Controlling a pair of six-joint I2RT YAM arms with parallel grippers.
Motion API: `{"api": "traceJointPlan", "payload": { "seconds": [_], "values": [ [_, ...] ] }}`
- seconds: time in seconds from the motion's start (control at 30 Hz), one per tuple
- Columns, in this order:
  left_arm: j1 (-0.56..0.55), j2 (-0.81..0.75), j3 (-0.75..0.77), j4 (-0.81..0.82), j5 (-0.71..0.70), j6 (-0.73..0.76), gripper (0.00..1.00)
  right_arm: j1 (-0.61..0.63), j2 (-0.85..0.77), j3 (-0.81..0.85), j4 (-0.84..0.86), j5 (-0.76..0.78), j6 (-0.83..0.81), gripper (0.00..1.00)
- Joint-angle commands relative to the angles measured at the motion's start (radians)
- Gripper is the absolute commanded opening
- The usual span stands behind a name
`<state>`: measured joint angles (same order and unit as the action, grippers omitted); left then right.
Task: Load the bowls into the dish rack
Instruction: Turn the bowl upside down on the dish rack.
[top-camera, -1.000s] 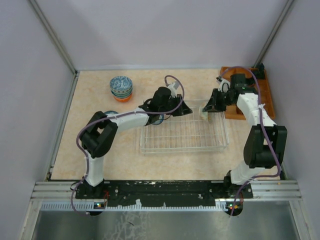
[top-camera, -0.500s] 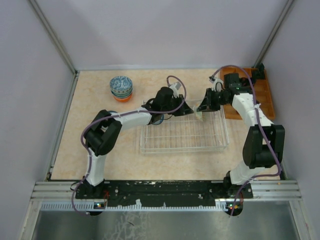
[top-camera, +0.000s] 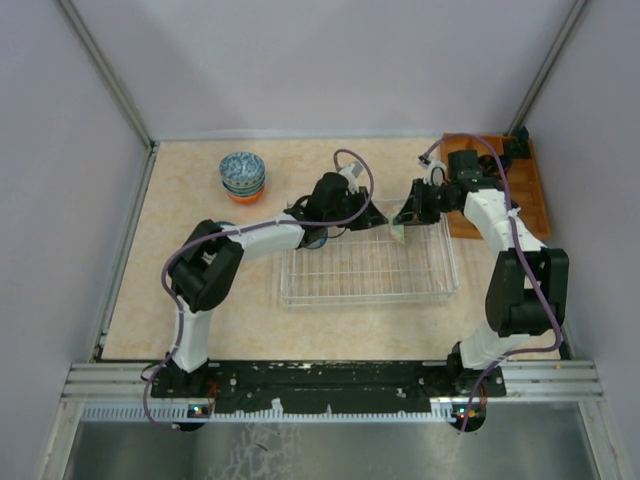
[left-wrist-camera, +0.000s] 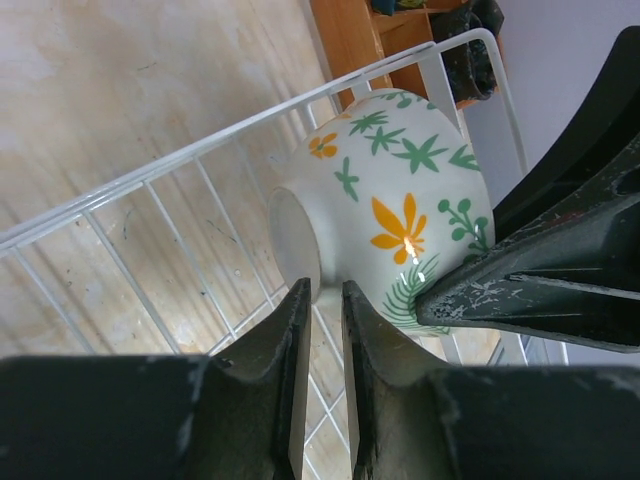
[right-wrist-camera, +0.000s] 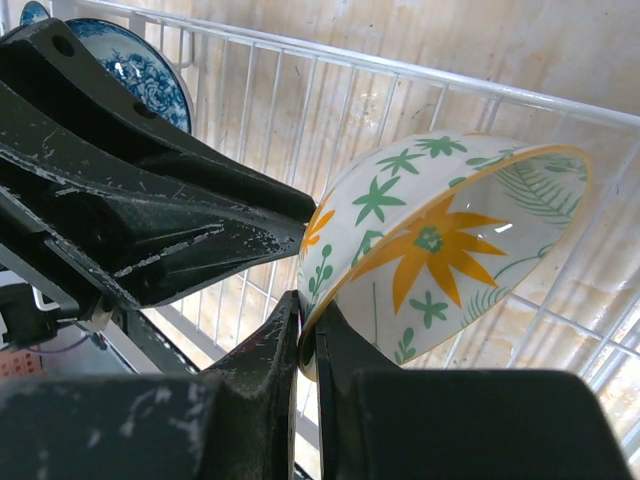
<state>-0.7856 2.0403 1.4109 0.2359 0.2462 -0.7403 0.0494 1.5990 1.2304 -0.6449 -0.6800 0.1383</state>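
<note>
A white bowl with green leaves and orange flowers (right-wrist-camera: 450, 260) hangs tilted over the back of the dish rack (top-camera: 365, 285). My right gripper (right-wrist-camera: 305, 300) is shut on its rim, one finger inside and one outside. In the top view that right gripper (top-camera: 405, 218) is above the rack's back rail with the bowl (top-camera: 398, 234) below it. My left gripper (left-wrist-camera: 323, 287) points at the bowl's (left-wrist-camera: 400, 200) foot. Its jaws are a narrow gap apart, with rack wire showing through, and the tips are right at the foot. A blue-patterned bowl (right-wrist-camera: 140, 70) lies in the rack's back left corner.
A stack of bowls (top-camera: 242, 172), orange at the bottom, stands on the table at the back left. The orange wooden tray (top-camera: 530, 190) sits at the back right, just beyond the rack. Both arms crowd the rack's back edge.
My right gripper has carried the green-patterned bowl left along the rack's back rail. The left gripper has reached right to meet it and its jaws have narrowed slightly.
</note>
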Motion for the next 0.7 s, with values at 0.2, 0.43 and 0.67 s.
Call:
{"api": "traceJointPlan", "payload": {
  "seconds": [0.2,0.43,0.67],
  "values": [
    [0.003,-0.011,0.0,-0.048,-0.091,0.026,0.23,-0.014,-0.005,-0.035,0.063,0.003,-0.005,0.0],
    [0.003,0.062,0.077,-0.082,-0.094,0.027,0.23,-0.018,-0.012,-0.045,0.074,-0.003,-0.003,0.0],
    [0.0,0.124,0.155,-0.115,-0.089,0.027,0.22,-0.019,-0.019,-0.058,0.084,-0.003,-0.002,0.0]
  ]
}}
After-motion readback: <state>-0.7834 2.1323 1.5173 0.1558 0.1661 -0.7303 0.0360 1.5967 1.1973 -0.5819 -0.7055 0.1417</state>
